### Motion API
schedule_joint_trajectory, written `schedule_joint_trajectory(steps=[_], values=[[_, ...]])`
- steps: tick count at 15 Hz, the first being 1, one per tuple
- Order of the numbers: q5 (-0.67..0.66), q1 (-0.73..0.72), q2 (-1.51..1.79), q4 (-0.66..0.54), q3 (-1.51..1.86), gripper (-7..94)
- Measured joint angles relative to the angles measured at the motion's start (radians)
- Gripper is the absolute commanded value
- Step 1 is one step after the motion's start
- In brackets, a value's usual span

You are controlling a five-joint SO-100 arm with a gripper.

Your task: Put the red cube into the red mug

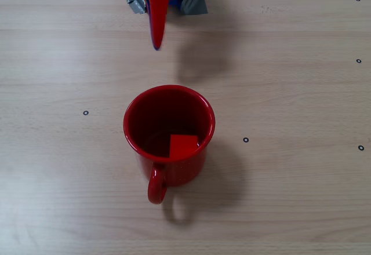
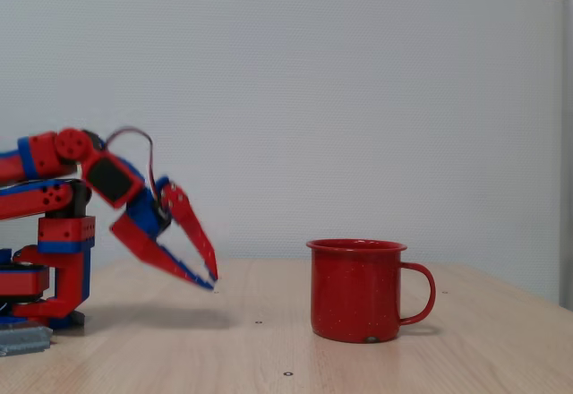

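Already red cube [image 1: 184, 146] inside red mug [image 1: 200, 111]; gripper [image 2: 208, 267] well clear, fingers narrowly parted, empty. Placing looks done; next only retreat.

My gripper [image 2: 201, 269] is red with blue trim; the red mug [image 1: 168, 133] is glossy red inside and out; the red cube [image 1: 184, 146] matches; the table [image 1: 290, 93] is pale woodgrain

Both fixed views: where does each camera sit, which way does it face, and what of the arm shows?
One fixed view: overhead, facing down at the table; red cube inside the red mug; only the gripper tip shows at the top edge.
The other: table height, side-on; the whole arm at left, gripper nearly shut, mug right.
Shared: mug, gripper, table.
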Motion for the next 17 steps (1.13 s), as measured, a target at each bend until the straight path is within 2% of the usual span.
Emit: schedule_joint_trajectory(steps=[3, 7, 8, 17], values=[[0.000, 0.005, 0.000, -0.097, 0.035, 0], [0.003, 0.005, 0.000, -0.101, 0.035, 2], [0.003, 0.005, 0.000, -0.101, 0.035, 0], [0.003, 0.005, 0.000, -0.101, 0.035, 0]])
